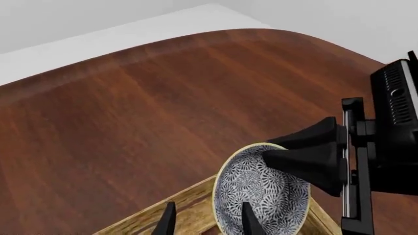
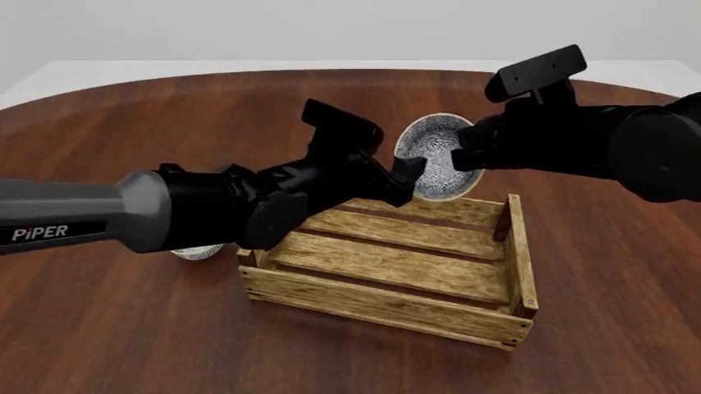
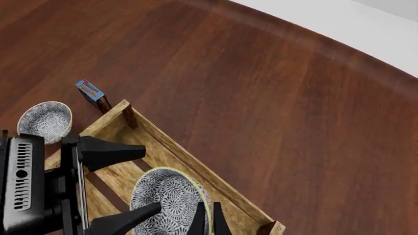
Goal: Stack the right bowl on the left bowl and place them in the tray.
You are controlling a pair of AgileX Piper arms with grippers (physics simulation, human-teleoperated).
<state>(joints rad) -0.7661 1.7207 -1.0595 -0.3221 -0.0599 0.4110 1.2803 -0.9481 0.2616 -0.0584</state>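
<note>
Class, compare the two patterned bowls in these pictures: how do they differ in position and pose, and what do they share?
1. The held bowl is in the air above the crate; the other bowl rests on the table beside the crate.
2. The held bowl is tipped on edge; the other bowl sits upright.
3. The right gripper pinches the held bowl's rim; nothing grips the other bowl.

Both share a dark floral pattern.

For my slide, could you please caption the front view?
Right gripper holds a patterned blue-and-white bowl tilted above the slatted wooden crate, left gripper beside it.
</note>
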